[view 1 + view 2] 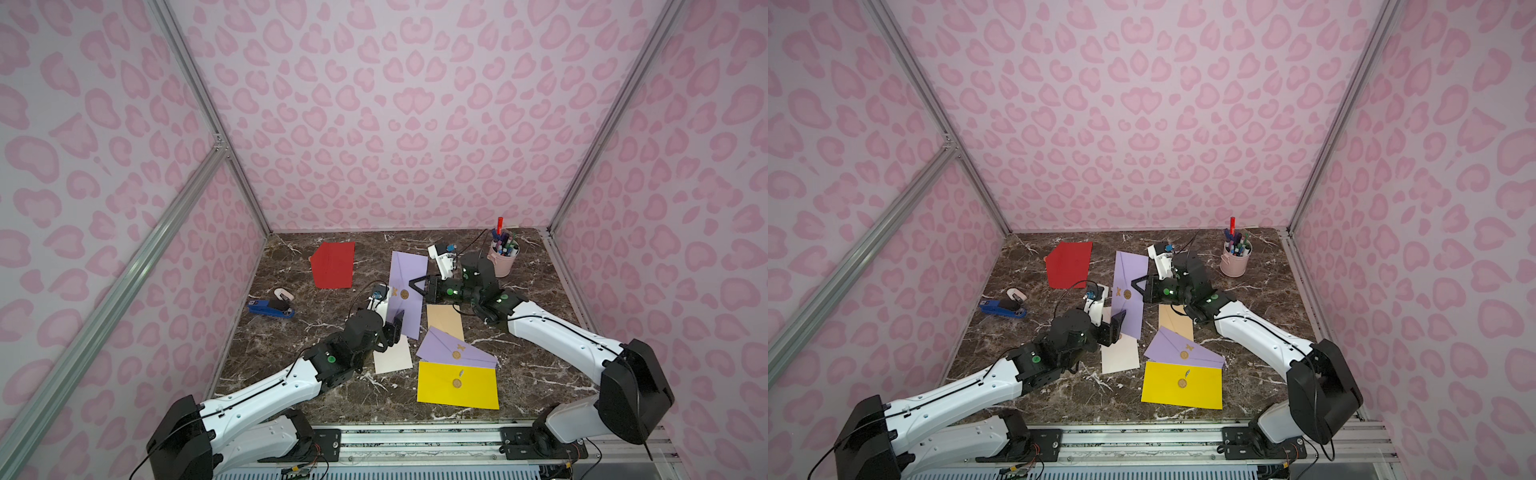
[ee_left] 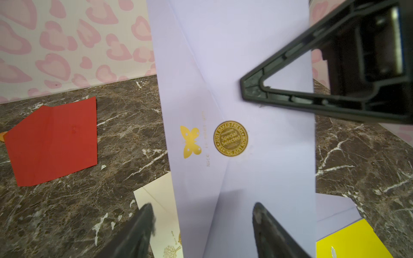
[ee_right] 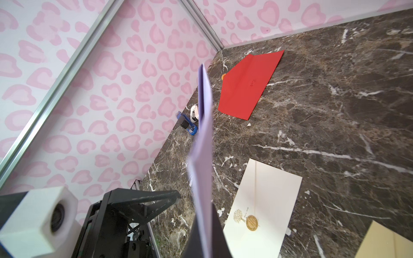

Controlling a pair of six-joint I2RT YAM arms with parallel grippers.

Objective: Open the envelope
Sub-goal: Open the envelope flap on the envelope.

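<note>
A long lavender envelope (image 1: 409, 266) (image 1: 1129, 270) is held up off the marble table, its flap sealed by a round gold sticker (image 2: 230, 139) beside a gold butterfly. My right gripper (image 1: 412, 285) (image 1: 1134, 285) (image 2: 245, 89) is shut on its right long edge near the sticker. The right wrist view shows the envelope (image 3: 204, 134) edge-on between the closed jaws (image 3: 205, 234). My left gripper (image 1: 397, 326) (image 1: 1117, 324) (image 2: 203, 223) is open at the envelope's (image 2: 212, 44) near end. One finger is in front of the paper and the other lies off its left edge.
On the table lie a red envelope (image 1: 332, 266), a cream envelope (image 1: 392, 357), a tan one (image 1: 444, 320), a second lavender one (image 1: 453, 351) and a yellow one (image 1: 457, 384). A pink cup of pens (image 1: 503, 257) stands back right. A blue stapler (image 1: 270, 308) lies left.
</note>
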